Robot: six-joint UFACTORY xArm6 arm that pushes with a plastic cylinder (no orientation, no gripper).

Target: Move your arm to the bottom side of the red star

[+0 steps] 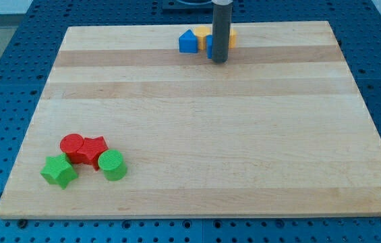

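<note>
The red star (94, 150) lies near the board's bottom left, in a tight cluster. A red round block (72, 145) touches it on the left. A green star (59, 171) sits below left of it and a green round block (112, 165) below right. My tip (218, 61) is far away at the view's top centre, just below a group made of a blue block (188, 42) and a yellow block (204, 35). The rod hides part of that group, including another blue piece behind it.
The wooden board (203, 121) rests on a blue perforated table (1, 61). The board's edges run close to the bottom-left cluster on its left and bottom sides.
</note>
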